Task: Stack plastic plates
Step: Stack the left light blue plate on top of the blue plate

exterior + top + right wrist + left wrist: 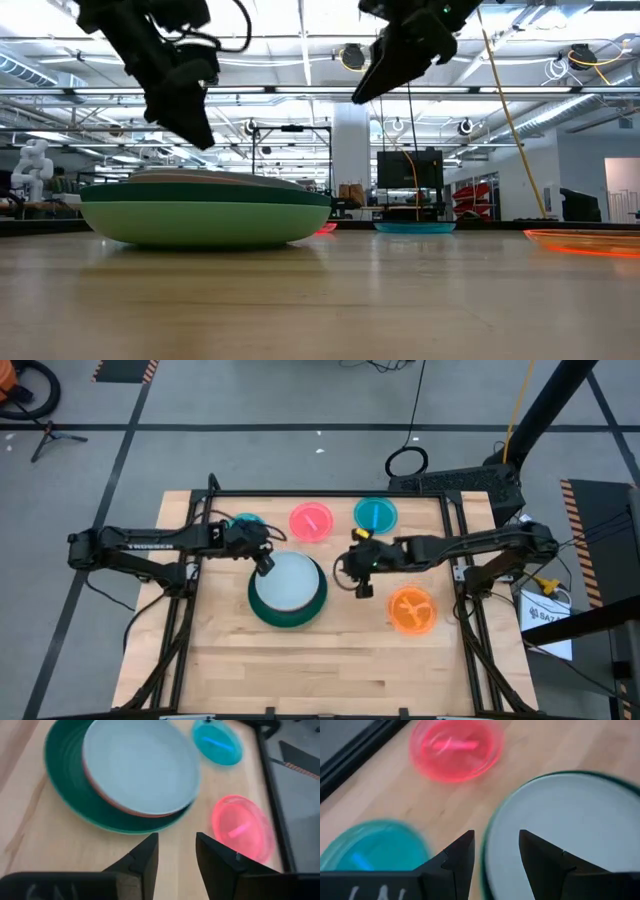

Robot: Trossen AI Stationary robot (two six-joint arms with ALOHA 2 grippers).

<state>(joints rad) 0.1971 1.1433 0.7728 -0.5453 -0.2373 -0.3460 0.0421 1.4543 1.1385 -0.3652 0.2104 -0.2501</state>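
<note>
Nearest thing: the stack of plates (205, 208) sits closest on the desk (320, 300); a light green plate (200, 222) lies at the bottom with a dark green plate (270, 610) on it.
Stack top: a pale blue plate (140, 767) is uppermost, with a red-orange rim (117, 802) peeking from under it.
Left jaws: the left gripper (264, 565) hangs over the stack's near edge, jaws apart and empty; the hot pink plate (455, 747) lies ahead of them and a cyan plate (372, 847) off to one side.
Right jaws: the right gripper (364, 589) hovers beside the stack, jaws apart and holding nothing; the orange plate (411, 608) rests just beyond it, a second cyan plate (375, 514) behind.
Step in hand: I'd say a small plate goes on next. Take it by the rim with a shallow bite, lift clear of the stack's edge, centre it over the pale blue plate, and release low.
Hard to tell: any pale pink plate is hidden inside the stack, if it is there; the level view shows only thin slivers of the far plates.
</note>
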